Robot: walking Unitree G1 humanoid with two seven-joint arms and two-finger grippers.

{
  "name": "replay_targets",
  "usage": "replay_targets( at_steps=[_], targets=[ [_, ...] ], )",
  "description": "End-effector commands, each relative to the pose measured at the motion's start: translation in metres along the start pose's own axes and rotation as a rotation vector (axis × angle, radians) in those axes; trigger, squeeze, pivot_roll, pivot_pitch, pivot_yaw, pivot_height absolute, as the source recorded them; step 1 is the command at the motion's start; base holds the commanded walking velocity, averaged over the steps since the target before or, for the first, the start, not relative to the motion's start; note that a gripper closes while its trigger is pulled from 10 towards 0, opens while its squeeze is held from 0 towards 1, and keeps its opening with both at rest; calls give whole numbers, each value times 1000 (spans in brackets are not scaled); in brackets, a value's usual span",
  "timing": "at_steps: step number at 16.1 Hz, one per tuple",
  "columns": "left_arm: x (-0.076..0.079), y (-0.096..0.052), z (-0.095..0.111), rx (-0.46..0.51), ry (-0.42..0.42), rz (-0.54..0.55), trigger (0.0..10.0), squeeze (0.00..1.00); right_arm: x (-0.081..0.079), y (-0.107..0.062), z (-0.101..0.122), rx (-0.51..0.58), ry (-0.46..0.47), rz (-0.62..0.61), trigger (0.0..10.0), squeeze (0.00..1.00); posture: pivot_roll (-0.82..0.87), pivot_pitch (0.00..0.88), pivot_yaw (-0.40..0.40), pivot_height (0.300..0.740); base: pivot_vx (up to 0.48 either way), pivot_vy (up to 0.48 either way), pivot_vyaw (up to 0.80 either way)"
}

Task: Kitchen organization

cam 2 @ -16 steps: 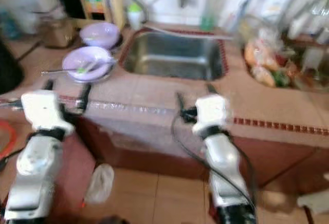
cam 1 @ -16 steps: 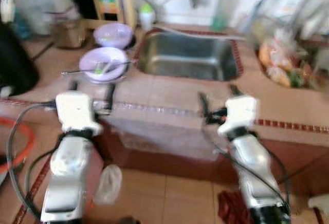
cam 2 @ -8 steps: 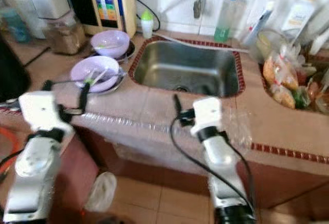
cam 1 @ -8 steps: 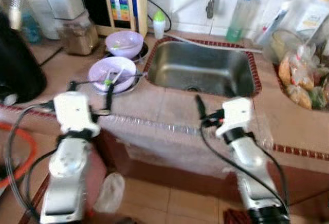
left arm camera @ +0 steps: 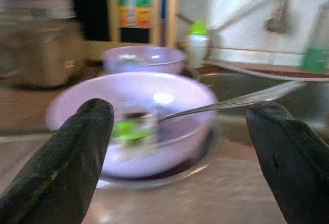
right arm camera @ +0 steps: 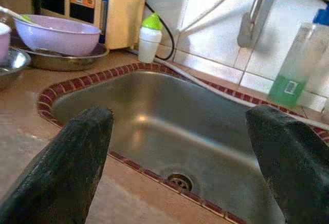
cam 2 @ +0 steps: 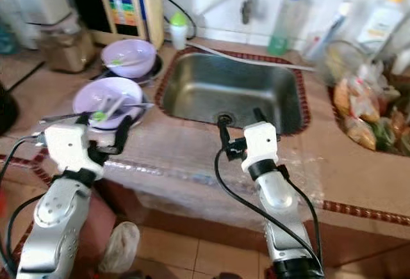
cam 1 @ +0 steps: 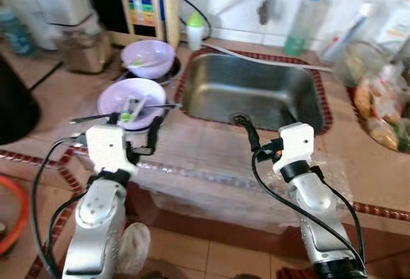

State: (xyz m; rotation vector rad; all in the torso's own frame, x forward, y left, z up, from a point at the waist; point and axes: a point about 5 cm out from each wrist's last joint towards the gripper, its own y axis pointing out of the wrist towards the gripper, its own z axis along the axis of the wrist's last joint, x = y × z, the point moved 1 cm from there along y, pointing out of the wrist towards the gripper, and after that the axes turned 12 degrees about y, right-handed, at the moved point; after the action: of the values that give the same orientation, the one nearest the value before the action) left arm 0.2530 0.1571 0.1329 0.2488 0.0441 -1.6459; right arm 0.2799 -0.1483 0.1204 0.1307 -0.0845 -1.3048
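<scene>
The tiled counter [cam 1: 57, 100] carries a steel sink [cam 1: 256, 90], the landmark here. Left of the sink sits the near lilac bowl [cam 1: 131, 96] on a metal plate, utensils lying across it; a second lilac bowl [cam 1: 148, 56] stands behind. The near bowl looks like light, stiff plastic, probably slick if wet, so its rim is the place to grip. The left gripper [left arm camera: 180, 147], fingers spread, hovers just short of that bowl. The right gripper [right arm camera: 180, 147], also spread, faces the sink basin.

2 lilac bowls [cam 1: 131, 96] [cam 1: 148, 57] upright on counter, near one w/ utensils inside.
</scene>
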Motion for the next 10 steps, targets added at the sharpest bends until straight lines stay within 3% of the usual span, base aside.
replay_targets(
  at_steps=[1,4,8,10],
  targets=[
    [-1,0,2,11,6,9,10000,0,4,-2,3,0,-10,1,10000,0,-26,26,-22,740,0,0,0],
    [0,1,8,37,5,4,10000,0,5,-4,2,-8,-15,4,10000,0,-25,29,-26,740,0,0,0],
    [4,4,-3,12,1,-25,10000,0,2,-3,3,-10,-11,24,10000,0,-33,33,-30,740,0,0,0],
    [0,9,-11,1,9,-14,10000,0,-6,-8,4,-26,16,92,10000,0,-52,43,-34,740,0,0,0]
  ],
)
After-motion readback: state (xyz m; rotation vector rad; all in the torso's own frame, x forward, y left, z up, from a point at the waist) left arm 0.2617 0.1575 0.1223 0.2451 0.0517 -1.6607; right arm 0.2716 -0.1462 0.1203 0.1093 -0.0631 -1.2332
